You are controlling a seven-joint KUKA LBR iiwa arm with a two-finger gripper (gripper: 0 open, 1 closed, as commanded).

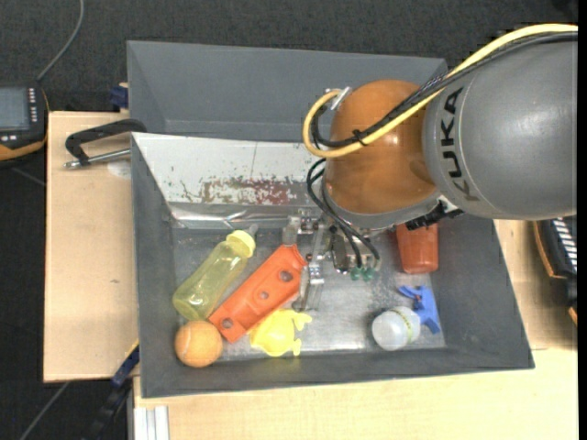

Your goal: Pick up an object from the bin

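My gripper (330,273) hangs low over the middle of the bin, under the arm's orange cover, and stands open with nothing between its fingers. Its left finger (311,287) is down beside the right end of a flat orange block with holes (260,291), which lies slanted on the bin floor. A small yellow toy (278,334) lies just below that finger. A translucent yellow bottle (213,275) lies left of the orange block, parallel to it.
An orange ball (198,344) rests in the front left corner. A white and blue bottle (401,324) lies at the front right, and a red-orange cylinder (417,247) stands behind it, partly under the arm.
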